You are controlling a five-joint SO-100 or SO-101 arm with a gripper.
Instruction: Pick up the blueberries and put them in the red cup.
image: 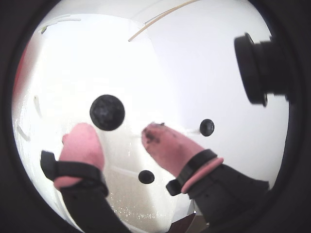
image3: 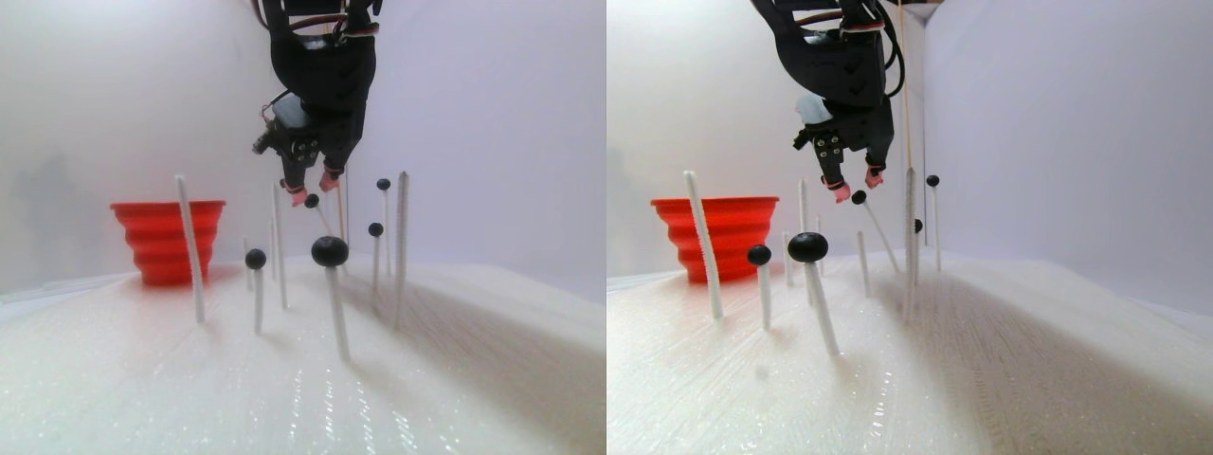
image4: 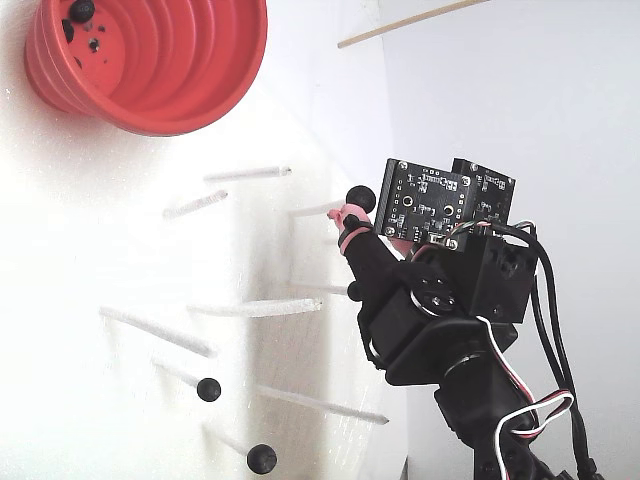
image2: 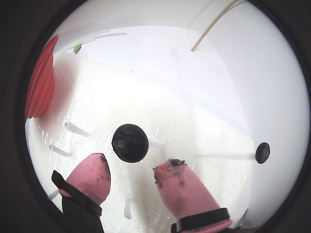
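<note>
1. The arm [image3: 322, 66] hangs down from above in the stereo pair view, its wrist pointed at the sticks, with two circuit boards [image4: 430, 205] on its upper side in the fixed view.
2. The end effector [image2: 131, 172] is open: its pink fingertips [image2: 95, 177] stand apart, and a blueberry [image2: 129, 142] sits just ahead of the gap, touching neither tip in both wrist views.
3. Other blueberries [image3: 330, 251] sit atop thin white sticks [image3: 190, 246] that stand upright from the surface; some sticks are bare.
4. The red cup [image3: 168, 239] stands upright well to the left of the arm in the stereo pair view. In the fixed view a dark ball [image4: 81, 10] lies inside it on the base.
5. The tabletop [image3: 284, 379] is a white, faintly ribbed foam sheet.
6. Plain white walls [image3: 493, 114] enclose the scene, and a thin tan rod [image4: 410, 22] runs along one of them.
</note>
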